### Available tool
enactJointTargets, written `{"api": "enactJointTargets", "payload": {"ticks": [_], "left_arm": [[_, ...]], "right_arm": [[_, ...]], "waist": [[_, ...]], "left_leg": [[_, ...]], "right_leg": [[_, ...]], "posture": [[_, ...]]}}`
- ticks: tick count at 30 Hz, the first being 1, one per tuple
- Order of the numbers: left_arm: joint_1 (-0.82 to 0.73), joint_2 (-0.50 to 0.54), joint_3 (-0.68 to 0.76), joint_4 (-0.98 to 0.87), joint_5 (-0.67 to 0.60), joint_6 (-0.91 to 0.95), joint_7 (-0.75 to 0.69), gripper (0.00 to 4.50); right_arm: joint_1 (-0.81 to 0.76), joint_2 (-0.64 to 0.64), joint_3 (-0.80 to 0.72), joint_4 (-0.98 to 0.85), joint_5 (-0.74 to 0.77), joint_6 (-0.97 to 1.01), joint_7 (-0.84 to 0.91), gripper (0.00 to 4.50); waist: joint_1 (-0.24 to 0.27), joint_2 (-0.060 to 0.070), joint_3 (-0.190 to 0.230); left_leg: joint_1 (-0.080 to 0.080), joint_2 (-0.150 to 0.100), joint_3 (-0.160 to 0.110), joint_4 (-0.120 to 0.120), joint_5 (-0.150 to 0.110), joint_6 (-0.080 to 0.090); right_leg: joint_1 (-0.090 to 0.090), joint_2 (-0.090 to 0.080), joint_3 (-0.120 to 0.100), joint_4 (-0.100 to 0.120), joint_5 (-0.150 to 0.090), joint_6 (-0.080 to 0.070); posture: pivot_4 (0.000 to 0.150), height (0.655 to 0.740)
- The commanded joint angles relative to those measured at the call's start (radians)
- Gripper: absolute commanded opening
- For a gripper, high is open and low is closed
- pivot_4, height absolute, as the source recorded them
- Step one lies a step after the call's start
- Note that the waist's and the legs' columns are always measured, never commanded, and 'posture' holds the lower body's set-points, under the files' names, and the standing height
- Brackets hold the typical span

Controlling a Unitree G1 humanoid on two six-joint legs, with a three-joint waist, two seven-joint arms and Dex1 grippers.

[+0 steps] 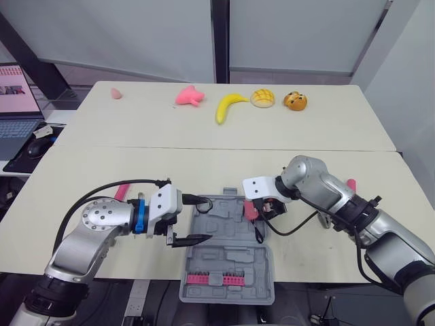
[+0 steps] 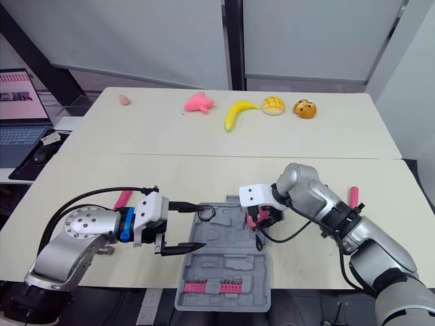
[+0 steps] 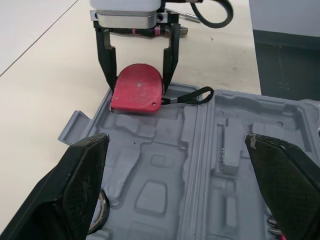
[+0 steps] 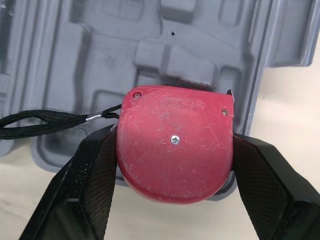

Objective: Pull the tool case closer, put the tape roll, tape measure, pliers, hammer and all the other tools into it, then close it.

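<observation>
Views from the head: the tool case (image 1: 228, 261) lies open, its moulded grey halves bare apart from a black tape roll in the far half and a pink bit strip (image 1: 216, 278) in the near half. Over the case's far right corner hangs the right gripper (image 1: 258, 212), clenched on the red tape measure (image 1: 250, 210). Over the case's left rim sits the left gripper (image 1: 200, 219), fingers spread and empty.

Left wrist view: the tape measure hangs at the far half's corner, perhaps touching it, and its black strap (image 3: 192, 96) trails limp over the moulding.

Right wrist view: both pads (image 4: 85, 180) press the shell's narrow curved edges, with its flat screwed face showing. The shell looks hard, smooth and fairly dense, so a loose pinch would likely slip. Gripping across the edges seems sound, though the floppy strap may snag.
</observation>
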Motion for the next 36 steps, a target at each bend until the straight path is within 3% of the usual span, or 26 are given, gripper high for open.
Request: {"api": "enactJointTargets", "payload": {"ticks": [1,22,26,36], "left_arm": [[0.008,0.006,0.014,-0.034,-0.009,-0.018,-0.002,4.5],[0.001,0.0,0.002,-0.006,-0.008,-0.03,-0.021,4.5],[-0.01,-0.006,-0.004,-0.004,-0.005,-0.024,-0.02,4.5],[-0.014,-0.006,0.008,-0.006,-0.017,-0.014,-0.02,4.5]], "right_arm": [[-0.018,0.025,-0.028,0.013,-0.011,-0.018,-0.019,3.12],[-0.014,0.059,-0.07,-0.013,-0.019,-0.006,-0.032,3.12],[-0.01,0.057,-0.074,-0.019,-0.017,-0.006,-0.03,4.41],[0.011,0.034,-0.153,-0.134,0.069,0.047,0.013,4.49]], "waist": [[-0.003,0.0,0.0],[-0.009,0.0,0.0],[-0.01,0.0,0.0],[-0.011,0.0,0.0]], "left_leg": [[0.0,0.0,0.0,0.0,0.0,0.0],[0.0,0.0,0.0,0.0,0.0,0.0],[0.0,0.0,0.0,0.0,0.0,0.0],[0.0,0.0,0.0,0.0,0.0,0.0]], "right_leg": [[0.0,0.0,0.0,0.0,0.0,0.0],[0.0,0.0,0.0,0.0,0.0,0.0],[0.0,0.0,0.0,0.0,0.0,0.0],[0.0,0.0,0.0,0.0,0.0,0.0]], "posture": [[0.15,0.7369],[0.15,0.7369],[0.15,0.7369],[0.15,0.7369]]}}
